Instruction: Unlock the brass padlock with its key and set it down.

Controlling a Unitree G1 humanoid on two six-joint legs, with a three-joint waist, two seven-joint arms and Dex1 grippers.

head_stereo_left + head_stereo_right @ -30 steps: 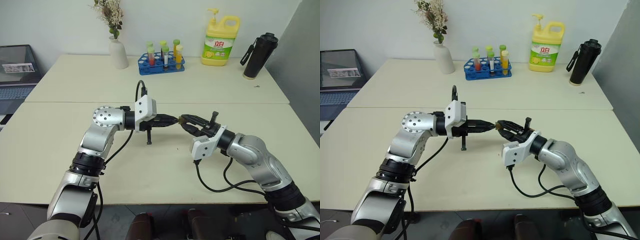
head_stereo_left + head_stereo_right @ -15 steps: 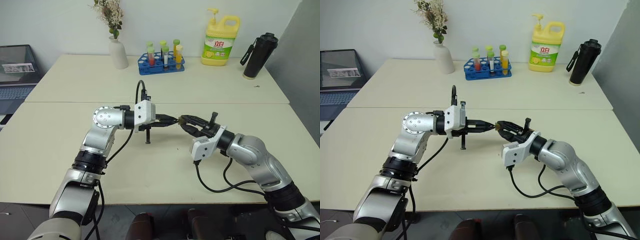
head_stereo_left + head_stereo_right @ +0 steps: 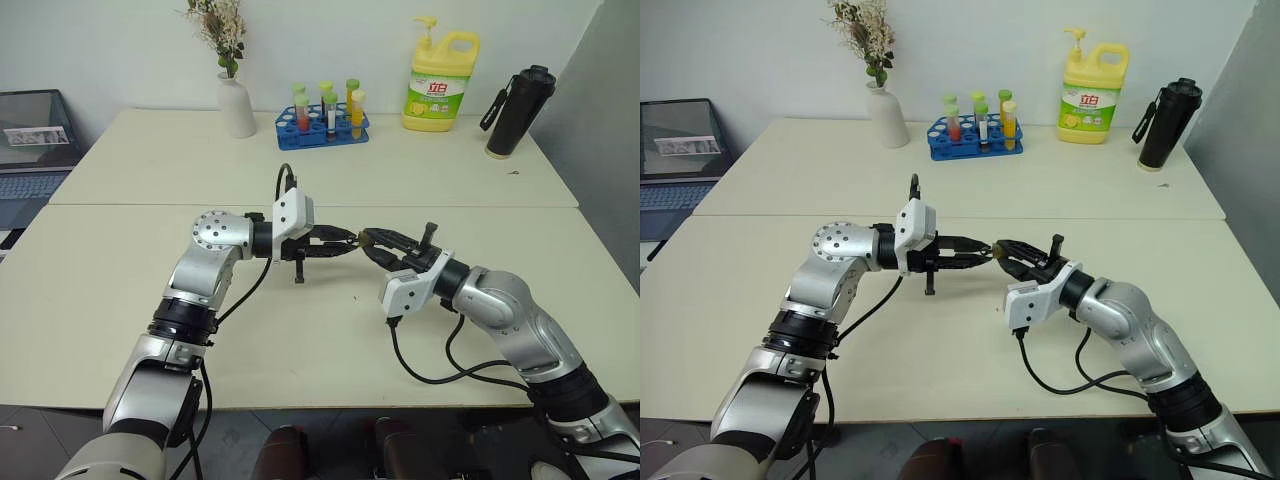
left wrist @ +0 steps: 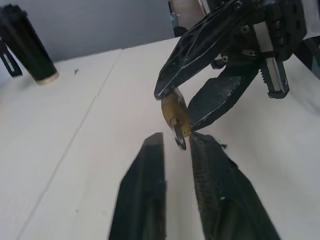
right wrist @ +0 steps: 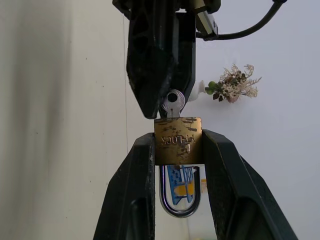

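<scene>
Right gripper (image 5: 177, 150) clamps the brass padlock (image 5: 178, 140) above the desk (image 3: 300, 340). Key (image 5: 172, 103) sits inserted. Left gripper (image 4: 175, 142) released, fingers parted around key bow.

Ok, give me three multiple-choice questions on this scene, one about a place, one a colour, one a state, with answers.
1. Where is the brass padlock? A on the table; B between the right tool's fingers; C in the tube rack.
2. What colour is the pump bottle? A blue; B yellow; C red.
3. The key is: A inserted in the padlock; B lying on the table; C snapped in two.
Answers: B, the tool pinches it; B, plainly yellow; A, only its head sticks out.
</scene>
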